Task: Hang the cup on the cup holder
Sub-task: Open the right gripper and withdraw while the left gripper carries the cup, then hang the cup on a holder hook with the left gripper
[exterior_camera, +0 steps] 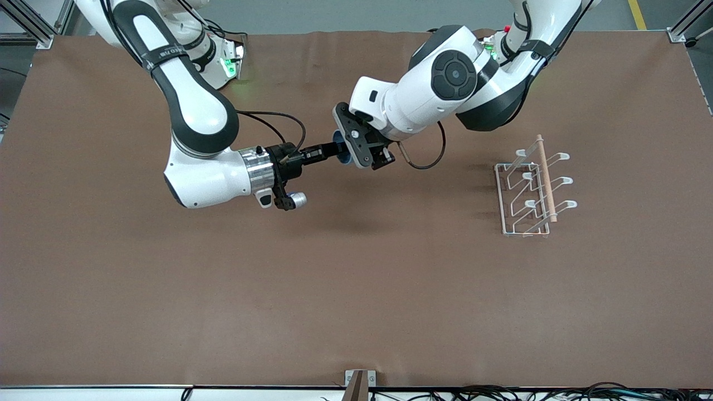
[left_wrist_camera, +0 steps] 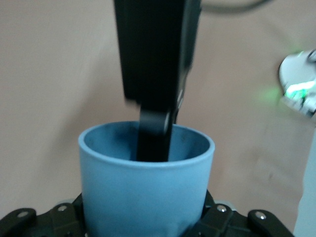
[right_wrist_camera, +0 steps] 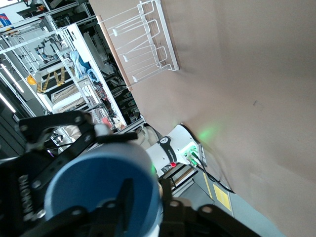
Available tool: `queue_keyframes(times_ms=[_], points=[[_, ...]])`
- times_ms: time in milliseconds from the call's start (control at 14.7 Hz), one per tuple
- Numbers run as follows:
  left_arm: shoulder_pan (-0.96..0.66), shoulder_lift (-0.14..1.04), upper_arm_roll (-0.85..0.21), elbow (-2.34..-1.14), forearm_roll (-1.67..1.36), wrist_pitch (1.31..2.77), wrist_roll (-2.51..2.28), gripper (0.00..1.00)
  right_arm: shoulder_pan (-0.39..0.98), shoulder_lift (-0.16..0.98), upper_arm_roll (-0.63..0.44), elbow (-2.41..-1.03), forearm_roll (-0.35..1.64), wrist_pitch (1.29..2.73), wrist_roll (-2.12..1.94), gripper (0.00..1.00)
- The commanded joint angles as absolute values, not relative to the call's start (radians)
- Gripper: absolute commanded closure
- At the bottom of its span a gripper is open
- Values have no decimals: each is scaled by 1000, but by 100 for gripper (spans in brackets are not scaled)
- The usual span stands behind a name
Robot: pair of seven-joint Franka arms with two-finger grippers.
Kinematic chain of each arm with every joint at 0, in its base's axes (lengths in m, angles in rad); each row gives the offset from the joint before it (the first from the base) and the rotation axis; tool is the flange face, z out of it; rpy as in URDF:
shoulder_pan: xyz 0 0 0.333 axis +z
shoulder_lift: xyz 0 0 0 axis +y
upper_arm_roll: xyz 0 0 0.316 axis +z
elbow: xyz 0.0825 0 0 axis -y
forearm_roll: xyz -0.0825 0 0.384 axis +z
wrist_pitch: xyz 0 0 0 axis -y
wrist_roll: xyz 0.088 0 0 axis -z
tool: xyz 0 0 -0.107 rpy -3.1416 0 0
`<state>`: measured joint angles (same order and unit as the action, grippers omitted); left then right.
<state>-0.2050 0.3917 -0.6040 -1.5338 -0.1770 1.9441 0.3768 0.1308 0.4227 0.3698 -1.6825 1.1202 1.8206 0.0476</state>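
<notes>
Well clear of cup holder [exterior_camera: 533,186], toward right arm's end, over table [exterior_camera: 356,289]: cup [exterior_camera: 340,146] between my pincers, mostly hidden from front. Left wrist view: right pincer [exterior_camera: 334,148] finger [left_wrist_camera: 154,133] inside cup, letting go of wall; left pincer [exterior_camera: 348,150] clasps body.

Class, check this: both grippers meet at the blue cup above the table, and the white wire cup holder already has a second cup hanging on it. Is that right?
Not quite. The cup holder is bare, as the front view shows: no cup hangs on its prongs. The rest stands: the left gripper and right gripper meet at the cup above the table.

cup [left_wrist_camera: 143,197]: matt plastic | cup holder [exterior_camera: 515,192]: white wire, wooden rod [exterior_camera: 546,178]
</notes>
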Motion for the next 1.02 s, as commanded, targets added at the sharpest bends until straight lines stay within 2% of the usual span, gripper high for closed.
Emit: queue_keyframes(times_ms=[0,136,409,614,818,955], points=[[-161,348,-604,-1540,-25,1809,364,99,78,347,376,-1697,1068,1809,86,0],[-161,334,-601,-1542,87,1728,399,100,46,307,368,-1694,971,1802,89,0],[-163,342,-601,-1554,318,1542,448,100,38,244,264,-1690,705,1792,89,0],[-164,370,-603,-1591,595,1450,580,100,38,241,177,-1667,481,1790,77,0],[-158,388,-600,-1664,791,1378,607,99,38,238,141,-1643,171,1801,75,0],[-156,411,-597,-1681,876,1338,614,99,38,241,83,-1600,72,1819,77,0]])
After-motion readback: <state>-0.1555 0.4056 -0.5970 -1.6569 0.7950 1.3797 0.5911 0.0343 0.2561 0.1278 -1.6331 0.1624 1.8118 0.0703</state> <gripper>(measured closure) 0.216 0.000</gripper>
